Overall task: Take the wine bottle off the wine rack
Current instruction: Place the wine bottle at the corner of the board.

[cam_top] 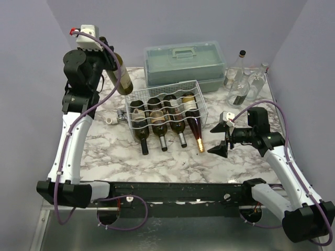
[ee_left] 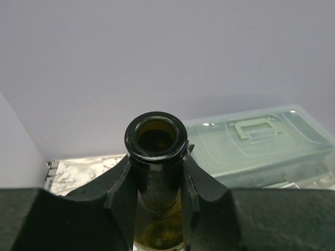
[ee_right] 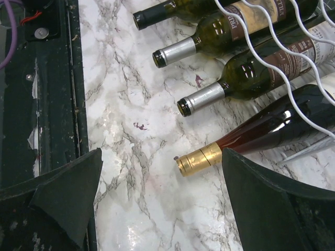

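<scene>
Our left gripper (ee_left: 157, 180) is clamped on the neck of the wine bottle (ee_left: 156, 137), both fingers pressed in just under the lip, with the open mouth showing at the centre of the left wrist view. In the overhead view the olive-green bottle hangs tilted in the upper left of the frame. Its base points down toward the back left corner of the wine rack (cam_top: 202, 102), and we judge it lifted off the wires, though we cannot tell how high above them. A neck-only hold on smooth glass lets the heavy body swing, so we should carry it slowly and avoid sudden wrist turns. We should also let it come nearer upright before we lower it. The bare marble table (cam_top: 104, 151) at the left of the frame looks like the best place to set it down, well away from the grey-green case (cam_top: 184, 63) at the top centre. The four other bottles (cam_top: 162, 123) lie in the rack's grooves with their necks toward the bottom of the frame, and we should not sweep the base across them. Our right gripper (cam_top: 222, 142) hangs low at the right with its fingers spread wide and holding nothing. It hovers just to the right of the gold-capped neck (ee_right: 199, 158), and we think it best left there for this step.
</scene>
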Motion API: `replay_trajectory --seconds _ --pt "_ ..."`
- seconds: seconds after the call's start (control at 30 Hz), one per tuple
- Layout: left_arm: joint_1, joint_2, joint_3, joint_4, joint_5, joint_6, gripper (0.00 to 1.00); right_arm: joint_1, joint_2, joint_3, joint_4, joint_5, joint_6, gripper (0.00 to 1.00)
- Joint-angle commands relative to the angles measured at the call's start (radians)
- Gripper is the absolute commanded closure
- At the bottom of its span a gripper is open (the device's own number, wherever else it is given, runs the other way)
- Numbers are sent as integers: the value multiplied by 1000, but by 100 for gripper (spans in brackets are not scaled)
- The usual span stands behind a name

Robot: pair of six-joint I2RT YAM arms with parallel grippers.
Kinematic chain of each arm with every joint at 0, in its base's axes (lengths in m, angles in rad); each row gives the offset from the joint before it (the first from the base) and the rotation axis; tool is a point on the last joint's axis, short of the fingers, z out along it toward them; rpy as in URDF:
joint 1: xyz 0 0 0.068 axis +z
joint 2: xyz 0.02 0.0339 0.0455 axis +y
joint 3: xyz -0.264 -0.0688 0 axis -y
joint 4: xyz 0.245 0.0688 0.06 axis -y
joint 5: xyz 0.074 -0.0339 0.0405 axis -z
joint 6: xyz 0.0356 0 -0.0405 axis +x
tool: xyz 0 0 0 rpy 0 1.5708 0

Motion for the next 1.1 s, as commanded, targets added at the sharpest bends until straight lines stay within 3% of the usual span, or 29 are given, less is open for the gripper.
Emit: replay_trajectory --seconds 0.0,1.07 --pt "24 50 114 206 -59 10 100 -5 3 -9 -6 -13 -15 1" --pt "108 701 429 513 22 98 100 -5 150 21 -52 70 -51 1"
